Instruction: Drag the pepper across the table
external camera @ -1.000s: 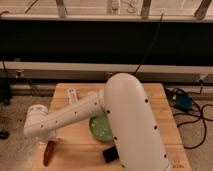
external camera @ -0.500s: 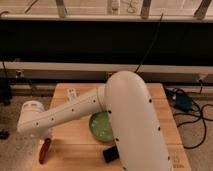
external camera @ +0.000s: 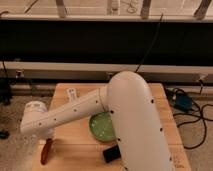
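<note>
The pepper is a slender dark red-brown chili lying near the front left edge of the light wooden table. My white arm reaches from the right across the table to its left edge. The gripper hangs under the wrist just above the pepper's upper end and is mostly hidden by the arm. I cannot tell whether it touches the pepper.
A green bowl sits mid-table, partly behind my arm. A black phone lies at the front, next to the arm. A white toothpaste tube lies at the back left. Cables trail on the floor to the right.
The wrist swung out left past the table edge, then came back right. The pepper has stayed near the front left edge, shifting only slightly.
</note>
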`<state>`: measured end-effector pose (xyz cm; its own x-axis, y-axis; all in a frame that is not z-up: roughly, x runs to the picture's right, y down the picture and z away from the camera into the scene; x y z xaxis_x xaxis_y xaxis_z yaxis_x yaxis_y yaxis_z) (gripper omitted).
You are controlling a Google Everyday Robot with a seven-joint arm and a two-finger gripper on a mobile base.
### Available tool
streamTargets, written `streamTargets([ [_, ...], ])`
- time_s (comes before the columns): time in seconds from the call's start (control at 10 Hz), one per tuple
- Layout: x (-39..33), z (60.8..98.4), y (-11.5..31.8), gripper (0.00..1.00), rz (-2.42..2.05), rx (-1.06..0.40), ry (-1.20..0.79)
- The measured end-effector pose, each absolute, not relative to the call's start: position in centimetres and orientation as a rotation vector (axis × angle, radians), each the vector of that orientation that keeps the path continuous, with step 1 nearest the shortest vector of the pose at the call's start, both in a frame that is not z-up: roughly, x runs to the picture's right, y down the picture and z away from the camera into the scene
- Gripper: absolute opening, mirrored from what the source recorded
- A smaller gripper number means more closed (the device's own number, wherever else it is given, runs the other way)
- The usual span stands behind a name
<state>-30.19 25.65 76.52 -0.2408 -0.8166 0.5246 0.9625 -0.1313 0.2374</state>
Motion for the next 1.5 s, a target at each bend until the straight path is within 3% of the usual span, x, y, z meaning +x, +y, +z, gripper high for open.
streamTargets([
  [1.5, -28.2, 77.1, 26.1, 0.16, -1.698, -0.306, -0.668],
])
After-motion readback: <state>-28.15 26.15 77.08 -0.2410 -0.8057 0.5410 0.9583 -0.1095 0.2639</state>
